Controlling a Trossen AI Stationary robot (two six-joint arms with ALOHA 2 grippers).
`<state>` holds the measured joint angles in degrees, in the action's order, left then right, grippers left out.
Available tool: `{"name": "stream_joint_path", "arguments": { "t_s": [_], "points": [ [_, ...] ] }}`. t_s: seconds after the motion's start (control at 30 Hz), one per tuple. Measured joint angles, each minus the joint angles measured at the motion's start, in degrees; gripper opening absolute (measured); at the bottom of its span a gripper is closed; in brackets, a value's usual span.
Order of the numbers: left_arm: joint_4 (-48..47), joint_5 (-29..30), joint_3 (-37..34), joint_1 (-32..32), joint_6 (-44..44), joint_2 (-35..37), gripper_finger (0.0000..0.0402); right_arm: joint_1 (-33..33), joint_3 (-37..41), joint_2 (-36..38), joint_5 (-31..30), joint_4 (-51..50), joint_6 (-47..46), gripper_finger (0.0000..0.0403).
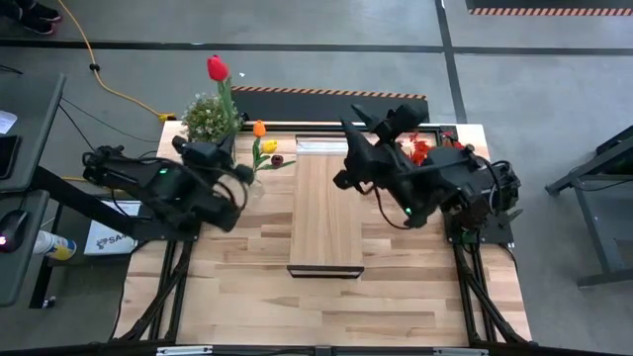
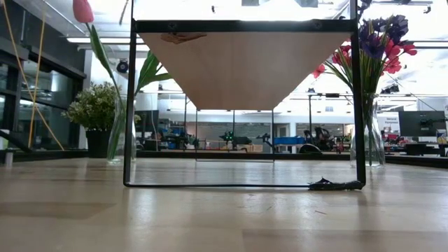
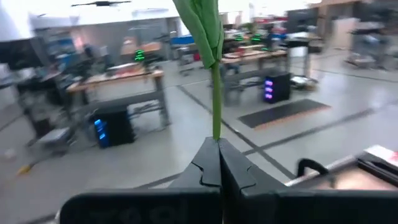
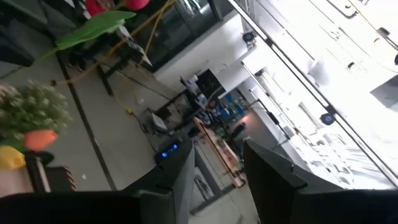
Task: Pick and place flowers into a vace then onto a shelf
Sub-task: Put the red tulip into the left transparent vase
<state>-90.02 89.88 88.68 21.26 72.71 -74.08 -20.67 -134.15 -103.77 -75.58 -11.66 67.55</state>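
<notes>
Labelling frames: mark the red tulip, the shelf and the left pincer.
Red tulip (image 1: 217,67), high view, on its head.
Shelf (image 1: 325,213), high view, bare board middle.
Left pincer (image 3: 218,163), left wrist view, between fingertips shut on the stem.

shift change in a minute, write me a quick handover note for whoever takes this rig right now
Left gripper: shut on a green flower stem, raised at the table's back left, near the potted plant.
Right gripper: open, holding nothing, raised over the back right of the table.
Flowers: red tulip in the glass vase back left; orange and yellow flowers lying on the table beside the shelf; a full vase back right.
Done: some stems in vases.
Left: the remaining stems, then vase onto shelf.
</notes>
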Motion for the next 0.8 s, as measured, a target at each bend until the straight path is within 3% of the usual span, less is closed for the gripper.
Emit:
{"name": "stream_joint_path", "arguments": {
  "t_s": [0.37,0.8],
  "points": [
    [0.06,0.07,-11.4,-9.8,19.46,-0.01,0.002,3.57,0.0,0.0,-0.54,-6.66,-2.61,0.0129],
    [8.17,0.18,-18.61,-10.9,20.88,-0.12,0.002,3.78,0.0,0.0,-0.65,-7.87,-3.34,0.0129]
  ]
}}
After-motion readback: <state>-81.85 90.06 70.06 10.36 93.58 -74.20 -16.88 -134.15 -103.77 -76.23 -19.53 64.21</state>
